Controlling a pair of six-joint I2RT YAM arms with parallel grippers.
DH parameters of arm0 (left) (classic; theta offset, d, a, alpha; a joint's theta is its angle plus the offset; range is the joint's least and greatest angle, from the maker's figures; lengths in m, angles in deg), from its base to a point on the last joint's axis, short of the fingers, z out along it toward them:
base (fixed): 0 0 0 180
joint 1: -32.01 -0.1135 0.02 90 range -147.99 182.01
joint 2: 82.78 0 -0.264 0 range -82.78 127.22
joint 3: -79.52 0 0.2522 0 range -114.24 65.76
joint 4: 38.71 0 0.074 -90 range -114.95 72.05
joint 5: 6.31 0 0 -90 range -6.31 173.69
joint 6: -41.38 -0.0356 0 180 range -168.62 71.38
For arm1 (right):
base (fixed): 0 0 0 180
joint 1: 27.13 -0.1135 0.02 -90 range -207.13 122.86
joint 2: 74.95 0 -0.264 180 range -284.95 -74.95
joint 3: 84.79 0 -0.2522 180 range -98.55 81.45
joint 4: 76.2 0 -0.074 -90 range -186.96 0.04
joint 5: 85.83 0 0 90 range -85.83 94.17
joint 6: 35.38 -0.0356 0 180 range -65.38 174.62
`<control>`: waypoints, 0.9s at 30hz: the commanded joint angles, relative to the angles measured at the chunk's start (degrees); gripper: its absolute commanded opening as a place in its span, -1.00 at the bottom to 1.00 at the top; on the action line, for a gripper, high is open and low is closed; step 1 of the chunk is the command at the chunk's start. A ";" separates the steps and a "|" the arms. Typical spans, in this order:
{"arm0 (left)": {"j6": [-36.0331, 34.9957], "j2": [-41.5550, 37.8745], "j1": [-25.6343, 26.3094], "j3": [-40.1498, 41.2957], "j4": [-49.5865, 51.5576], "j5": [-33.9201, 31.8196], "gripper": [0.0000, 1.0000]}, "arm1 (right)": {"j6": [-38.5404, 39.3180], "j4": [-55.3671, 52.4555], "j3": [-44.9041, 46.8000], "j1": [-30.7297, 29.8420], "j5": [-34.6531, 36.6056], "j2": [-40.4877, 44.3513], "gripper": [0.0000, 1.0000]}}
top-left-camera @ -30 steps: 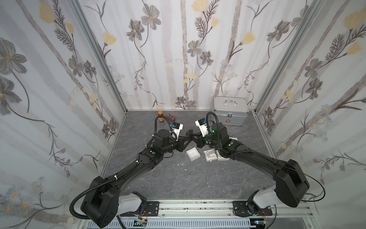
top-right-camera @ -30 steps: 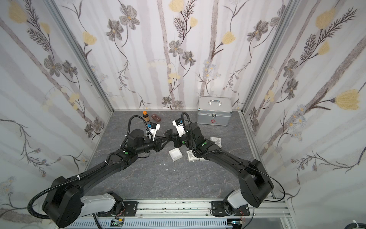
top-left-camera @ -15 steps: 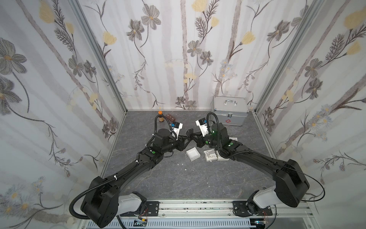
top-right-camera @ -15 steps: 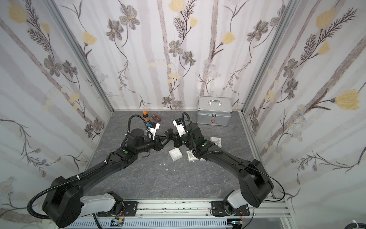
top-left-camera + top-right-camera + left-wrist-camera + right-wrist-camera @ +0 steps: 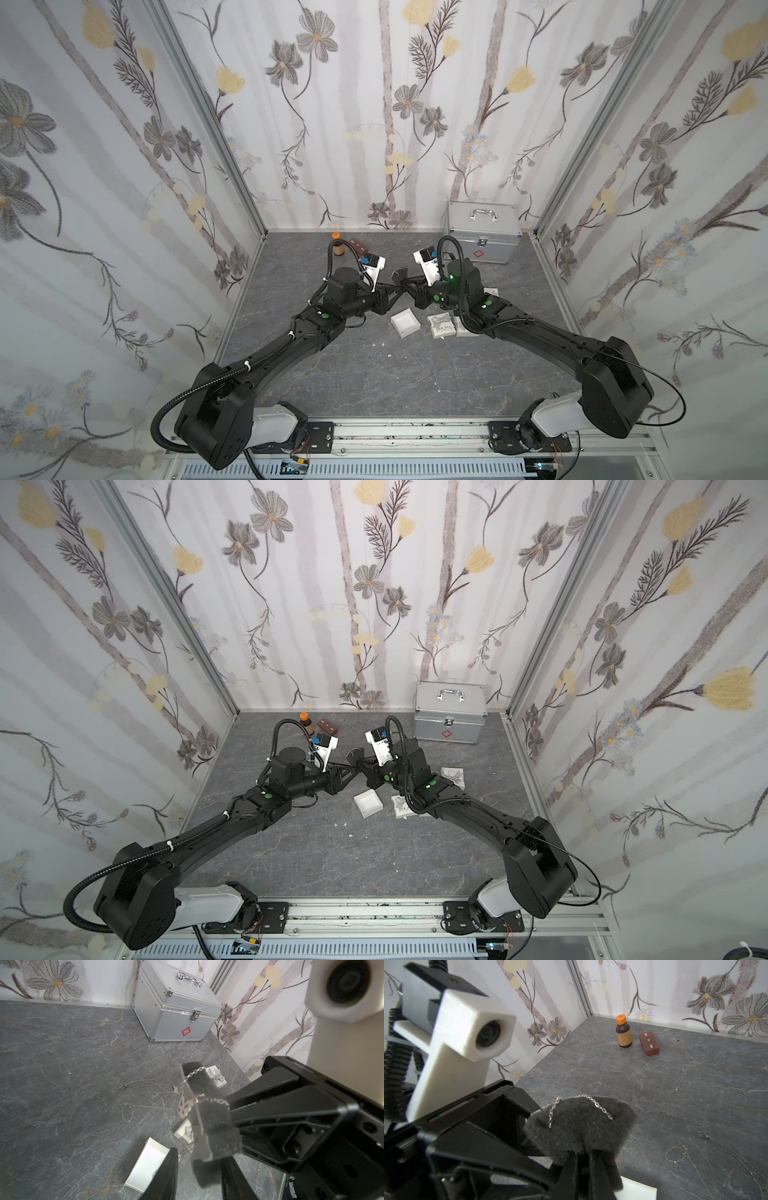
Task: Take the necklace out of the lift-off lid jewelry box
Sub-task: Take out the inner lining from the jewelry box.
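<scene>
A dark grey foam pad (image 5: 209, 1105) hangs in the air above the table, and my right gripper (image 5: 583, 1159) is shut on its lower edge. The necklace (image 5: 184, 1105), a fine silvery chain with a small pendant, is wrapped round that pad (image 5: 581, 1126) and shows as links (image 5: 600, 1107) on its far side. My left gripper (image 5: 199, 1157) faces it with its jaws apart, and one corner of the pad sits between them. Both grippers meet mid-table in both top views: left (image 5: 397, 289), right (image 5: 409, 283). The open white jewelry box (image 5: 404, 323) lies below, empty.
A silver first-aid case (image 5: 484, 232) stands at the back right. A brown bottle with an orange cap (image 5: 337, 245) and a brown pill box (image 5: 649, 1043) stand at the back. Loose chains (image 5: 149, 1084) and small white bow-topped boxes (image 5: 217, 1078) lie on the table.
</scene>
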 commanded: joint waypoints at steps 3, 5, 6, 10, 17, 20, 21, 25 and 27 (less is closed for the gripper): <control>0.88 -0.16 -0.09 -0.31 -1.64 0.21 -0.44 | -0.23 2.97 -0.02 0.04 -1.94 -0.03 -0.81; 0.97 -0.29 -0.09 -0.31 -2.01 0.30 -0.49 | -0.28 3.05 -0.11 0.12 -2.19 -0.16 -0.78; 0.97 -0.28 -0.08 -0.28 -2.09 0.30 -0.52 | -0.28 3.12 -0.11 0.13 -2.35 -0.26 -0.78; 0.80 -0.28 -0.08 -0.28 -2.37 0.21 -0.74 | -0.37 3.12 -0.19 0.30 -2.70 -0.54 -0.73; -0.61 -1.79 -0.13 -0.45 -0.96 -0.69 -0.97 | -2.00 3.97 1.17 2.82 -6.77 0.48 -0.60; -2.36 -1.84 -0.34 -0.99 1.11 -0.97 -1.00 | -2.14 4.00 2.15 4.63 -10.61 0.65 -0.47; -3.07 -3.11 -0.34 -1.18 1.86 -0.93 -1.00 | -1.85 3.79 2.41 4.96 -12.10 2.70 -0.40; -6.09 -3.77 -0.43 -1.51 3.88 -0.28 -1.00 | -0.08 2.57 3.55 6.09 -15.83 4.75 -0.21; -8.09 -4.01 -0.57 -1.57 5.02 0.64 -1.00 | 0.79 2.04 4.14 6.49 -16.98 5.82 -0.20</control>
